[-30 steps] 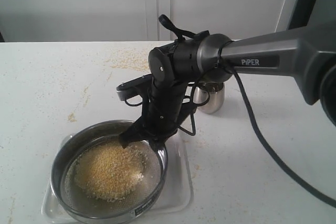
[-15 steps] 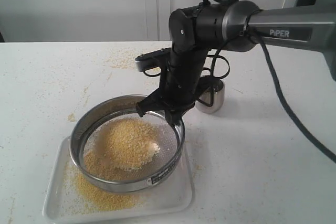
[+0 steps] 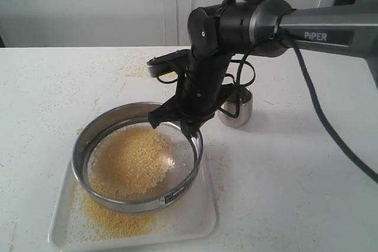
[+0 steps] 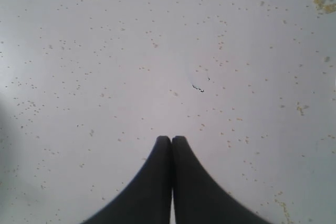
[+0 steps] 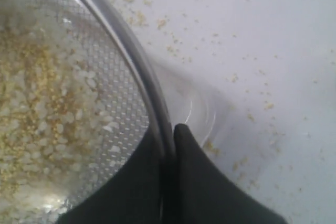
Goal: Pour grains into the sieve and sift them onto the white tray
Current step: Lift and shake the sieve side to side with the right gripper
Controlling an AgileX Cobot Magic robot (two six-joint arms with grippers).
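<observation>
The left end effector [image 4: 171, 140] appears only in its own wrist view. Its two dark fingers are pressed together with nothing between them, above a bare part of the table [image 3: 283, 181] that is dotted with small crumbs.

In the exterior view, the white tray [image 3: 198, 216] lies at the near left of the table. A layer of fine yellow meal [image 3: 109, 219] covers its near left part, and its right part is almost bare. The sieve [image 3: 127, 205] is over the tray, and its left side comes close to the left edge of the tray. I cannot tell if its near edge touches the tray or hangs just above it. A small label sits on the near right of its rim. The grains [image 3: 130, 160] lie inside the sieve on the mesh, as a wide yellow heap with some pale whitish bits at its right side.

The right end effector [image 3: 190, 133] comes down from above onto the far right of the sieve rim. In the right wrist view its fingers are closed narrowly on that rim, one inside the sieve and one outside, so it is holding the sieve. To the right of the sieve, partly behind the arm, a small shiny steel cup [image 3: 239, 113] stands upright on the table, apart from the tray. More yellow crumbs [image 3: 139, 66] are strewn on the far part of the table.
</observation>
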